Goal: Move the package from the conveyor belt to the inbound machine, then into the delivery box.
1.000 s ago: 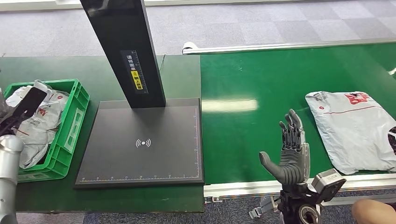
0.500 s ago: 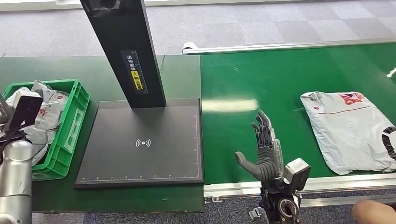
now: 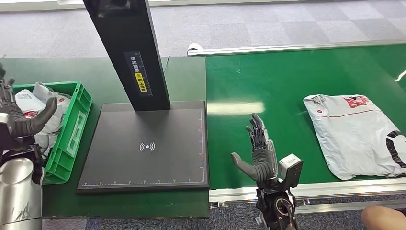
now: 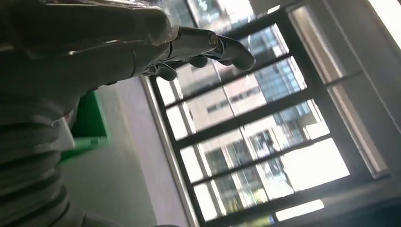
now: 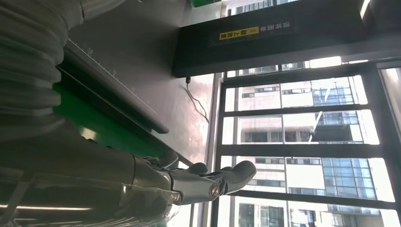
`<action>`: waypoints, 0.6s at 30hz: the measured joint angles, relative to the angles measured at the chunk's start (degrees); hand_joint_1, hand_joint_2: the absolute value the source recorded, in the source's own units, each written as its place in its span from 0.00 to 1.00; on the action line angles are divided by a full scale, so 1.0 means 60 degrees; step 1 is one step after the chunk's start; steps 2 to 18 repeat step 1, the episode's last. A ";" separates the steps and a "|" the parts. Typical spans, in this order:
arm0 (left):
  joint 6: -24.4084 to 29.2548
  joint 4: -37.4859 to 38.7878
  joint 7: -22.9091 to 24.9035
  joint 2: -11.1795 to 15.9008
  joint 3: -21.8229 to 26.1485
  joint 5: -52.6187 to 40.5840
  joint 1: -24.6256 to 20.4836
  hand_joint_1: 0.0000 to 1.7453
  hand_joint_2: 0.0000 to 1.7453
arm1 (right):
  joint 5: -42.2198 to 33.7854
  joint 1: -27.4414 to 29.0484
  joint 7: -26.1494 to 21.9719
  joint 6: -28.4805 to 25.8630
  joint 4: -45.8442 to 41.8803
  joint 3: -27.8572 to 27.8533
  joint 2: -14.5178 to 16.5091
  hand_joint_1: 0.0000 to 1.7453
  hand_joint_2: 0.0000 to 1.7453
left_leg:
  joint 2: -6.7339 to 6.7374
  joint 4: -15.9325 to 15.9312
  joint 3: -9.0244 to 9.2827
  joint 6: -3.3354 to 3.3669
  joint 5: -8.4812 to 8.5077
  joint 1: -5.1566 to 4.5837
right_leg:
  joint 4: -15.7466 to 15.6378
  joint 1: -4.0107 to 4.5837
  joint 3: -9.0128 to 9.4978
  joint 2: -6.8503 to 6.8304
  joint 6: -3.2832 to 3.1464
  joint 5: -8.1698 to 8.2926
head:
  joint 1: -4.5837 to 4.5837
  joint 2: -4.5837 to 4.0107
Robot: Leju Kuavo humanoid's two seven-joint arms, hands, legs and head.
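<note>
Flat on the conveyor belt, a grey-white package with red print; both hands' fingers spread, empty.

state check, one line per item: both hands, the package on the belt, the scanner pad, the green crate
left hand: open, holds nothing, raised over the green crate
right hand: open, holds nothing, above the belt's near edge
package: flat on the conveyor belt, untouched
inbound machine pad: nothing on it
green crate: holds several packages
</note>
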 joint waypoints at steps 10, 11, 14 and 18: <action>-0.0213 0.0002 -0.0009 -0.0028 -0.0023 0.0245 0.0026 0.00 1.00 | -0.0027 -0.0045 -0.0008 0.0003 0.0059 0.0000 -0.0001 0.00 1.00 | -0.0001 0.0000 0.0000 0.0000 0.0000 0.0000 | 0.0000 0.0000 0.0000 0.0000 0.0000 0.0000 | -0.0001 0.0000; -0.0213 0.0002 -0.0009 -0.0028 -0.0023 0.0245 0.0026 0.00 1.00 | -0.0027 -0.0045 -0.0008 0.0003 0.0059 0.0000 -0.0001 0.00 1.00 | -0.0001 0.0000 0.0000 0.0000 0.0000 0.0000 | 0.0000 0.0000 0.0000 0.0000 0.0000 0.0000 | -0.0001 0.0000; -0.0213 0.0002 -0.0009 -0.0028 -0.0023 0.0245 0.0026 0.00 1.00 | -0.0027 -0.0045 -0.0008 0.0003 0.0059 0.0000 -0.0001 0.00 1.00 | -0.0001 0.0000 0.0000 0.0000 0.0000 0.0000 | 0.0000 0.0000 0.0000 0.0000 0.0000 0.0000 | -0.0001 0.0000; -0.0213 0.0002 -0.0009 -0.0028 -0.0023 0.0245 0.0026 0.00 1.00 | -0.0027 -0.0045 -0.0008 0.0003 0.0059 0.0000 -0.0001 0.00 1.00 | -0.0001 0.0000 0.0000 0.0000 0.0000 0.0000 | 0.0000 0.0000 0.0000 0.0000 0.0000 0.0000 | -0.0001 0.0000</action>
